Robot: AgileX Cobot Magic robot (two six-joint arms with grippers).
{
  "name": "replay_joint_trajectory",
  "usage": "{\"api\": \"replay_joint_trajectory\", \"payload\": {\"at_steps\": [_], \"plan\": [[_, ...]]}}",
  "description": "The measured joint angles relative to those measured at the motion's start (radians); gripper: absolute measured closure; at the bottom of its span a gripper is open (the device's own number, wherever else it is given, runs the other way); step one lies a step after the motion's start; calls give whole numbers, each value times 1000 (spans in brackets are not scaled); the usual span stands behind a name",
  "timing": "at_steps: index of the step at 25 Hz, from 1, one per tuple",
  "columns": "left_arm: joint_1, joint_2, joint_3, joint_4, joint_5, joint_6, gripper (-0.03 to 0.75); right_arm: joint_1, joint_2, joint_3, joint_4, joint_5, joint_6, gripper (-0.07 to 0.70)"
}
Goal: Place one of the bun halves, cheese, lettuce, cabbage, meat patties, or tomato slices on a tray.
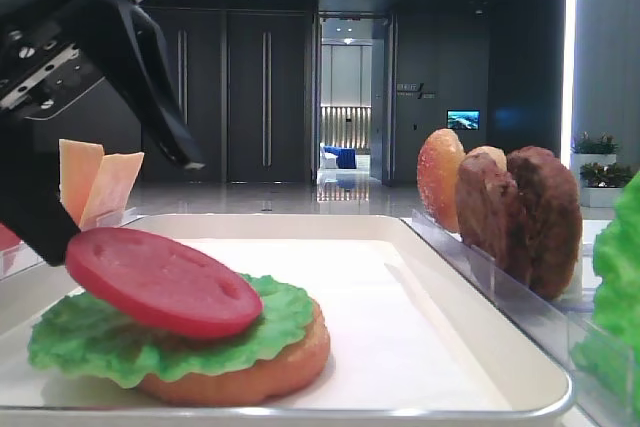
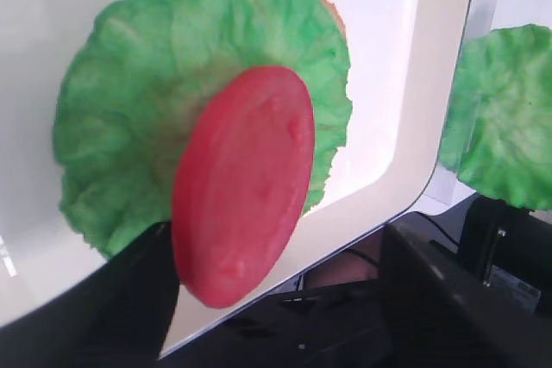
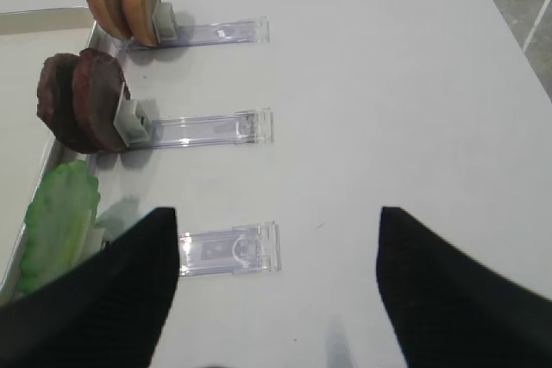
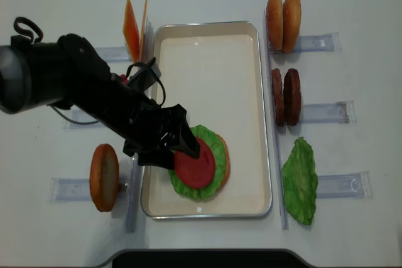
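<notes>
One tomato slice point(image 1: 160, 281) lies tilted on the lettuce point(image 1: 120, 342) and bun half point(image 1: 270, 367) near the tray's point(image 4: 207, 208) front edge. Left gripper point(image 4: 179, 139) stands spread around it, apparently released, so placement looks nearly done; withdrawing remains. Right gripper point(image 3: 276, 282) hangs spread, empty.

Matte red tomato slice point(image 1: 160, 280), crinkled green lettuce point(image 1: 80, 339), clear plastic racks point(image 3: 226, 129).

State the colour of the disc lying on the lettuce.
Flat round red tomato slice: matte red; clearest in left wrist view.
</notes>
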Motion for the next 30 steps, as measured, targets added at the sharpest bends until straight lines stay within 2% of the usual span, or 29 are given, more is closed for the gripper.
{"api": "replay_joint_trajectory", "payload": {"at_steps": [12, 21, 26, 30], "plan": [[0, 0, -140, 184, 129, -142, 171, 0, 0, 0, 0, 0, 0, 166], [0, 0, -329, 434, 345, -325, 187, 0, 0, 0, 0, 0, 0, 166], [0, -25, -419, 590, 364, -451, 187, 0, 0, 0, 0, 0, 0, 166], [0, -62, -444, 644, 376, -472, 187, 0, 0, 0, 0, 0, 0, 166]]}}
